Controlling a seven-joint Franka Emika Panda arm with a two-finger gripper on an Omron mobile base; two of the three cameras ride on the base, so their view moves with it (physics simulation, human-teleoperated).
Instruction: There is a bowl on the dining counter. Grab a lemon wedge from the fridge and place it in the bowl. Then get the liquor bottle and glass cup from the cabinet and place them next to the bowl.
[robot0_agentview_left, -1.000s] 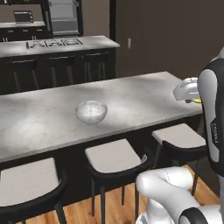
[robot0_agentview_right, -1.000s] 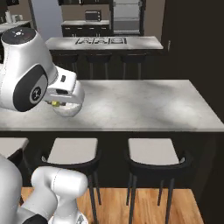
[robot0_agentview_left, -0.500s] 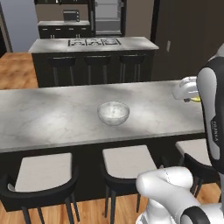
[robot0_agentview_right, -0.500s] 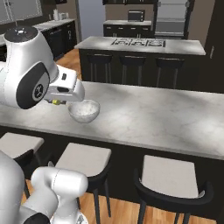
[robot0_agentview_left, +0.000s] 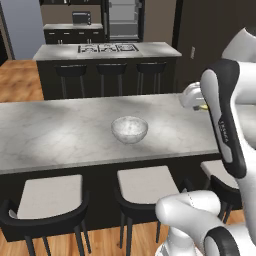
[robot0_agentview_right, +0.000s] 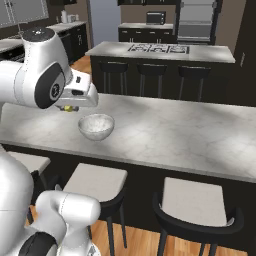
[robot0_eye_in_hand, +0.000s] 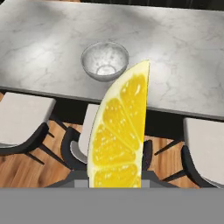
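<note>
The yellow lemon wedge stands upright close to the camera in the hand view, with my gripper shut on it. In the left base view the lemon wedge peeks out as a small yellow bit beside my forearm. The pale glossy bowl sits on the dining counter, with nothing in it. In the right base view the held wedge hangs just left of the bowl and above the counter. Seen from the hand, the bowl lies ahead and lower, beyond the counter's near edge.
Dark stools with pale seats are tucked under the counter's near side. Behind stands a marble island with stove burners and more stools. Farther back are dark cabinets and a microwave.
The whole scene has shifted because the base moved: the bowl now sits nearer the middle in both base views. The arm has moved too, with the wedge in its grip.
</note>
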